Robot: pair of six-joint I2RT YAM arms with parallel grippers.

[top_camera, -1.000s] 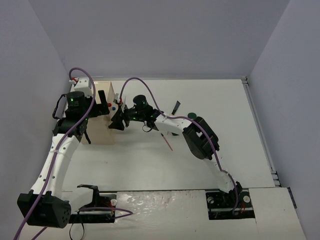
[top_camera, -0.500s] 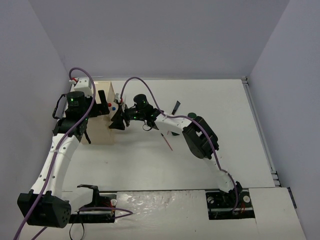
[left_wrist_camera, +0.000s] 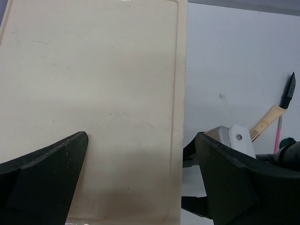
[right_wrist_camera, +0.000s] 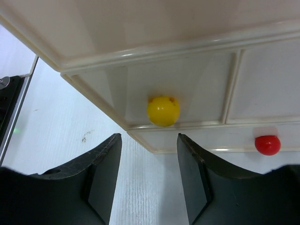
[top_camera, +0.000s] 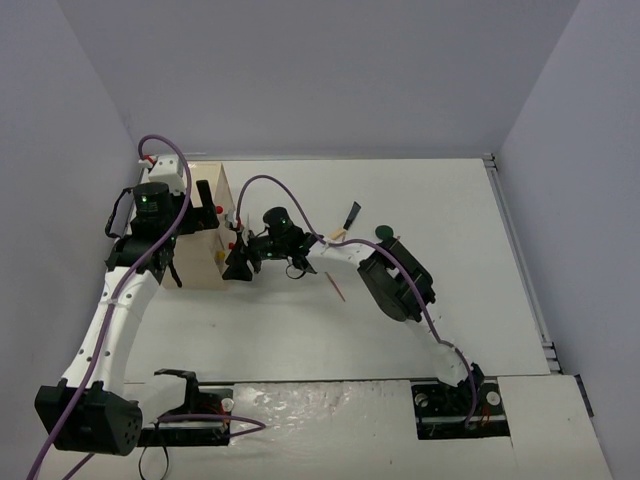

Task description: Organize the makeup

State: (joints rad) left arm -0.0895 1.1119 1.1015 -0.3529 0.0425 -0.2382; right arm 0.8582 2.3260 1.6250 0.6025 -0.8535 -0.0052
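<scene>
Yellow knob (right_wrist_camera: 162,111) on the beige box (left_wrist_camera: 93,70) sits mid-frame before the open, empty right tool (right_wrist_camera: 147,140); the left tool (left_wrist_camera: 140,136) gapes empty over the box.

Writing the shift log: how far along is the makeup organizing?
Done: nothing visibly stored. In hand: the open right gripper faces the yellow knob on the plastic box; the left gripper hangs open over its top. Left: brush, green compact and red pencil lie on the table.
</scene>
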